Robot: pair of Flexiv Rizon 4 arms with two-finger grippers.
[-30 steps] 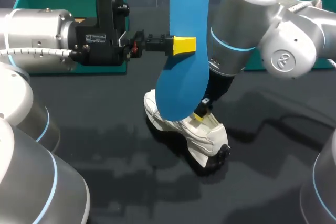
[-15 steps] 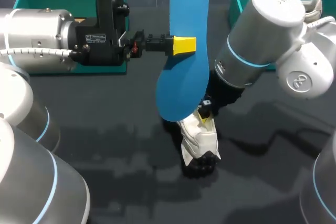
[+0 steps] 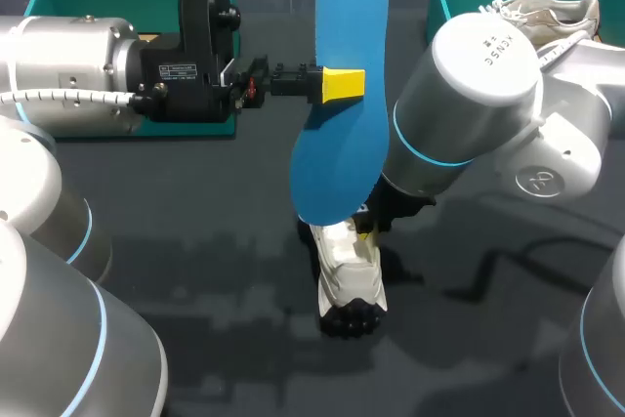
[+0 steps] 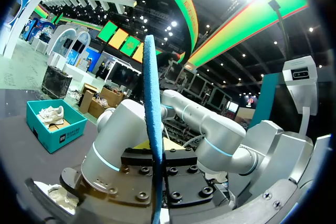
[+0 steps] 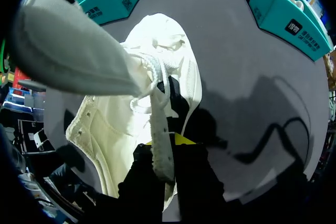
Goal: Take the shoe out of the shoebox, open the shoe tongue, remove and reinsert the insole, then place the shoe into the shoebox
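One flat, smooth blue insole (image 3: 337, 158) pinched in the left gripper (image 3: 344, 84); the right gripper (image 3: 369, 224) grips one soft white shoe (image 3: 350, 266)

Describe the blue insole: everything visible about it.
The insole is plain blue, thin and flat, foot-shaped, and looks like foam. It is out of the shoe and stands upright in the air, narrower end up and wider end down. The left gripper holds it about midway, one yellow tip pressed on its near face. Its lower end hangs over the white shoe; whether they touch cannot be told.
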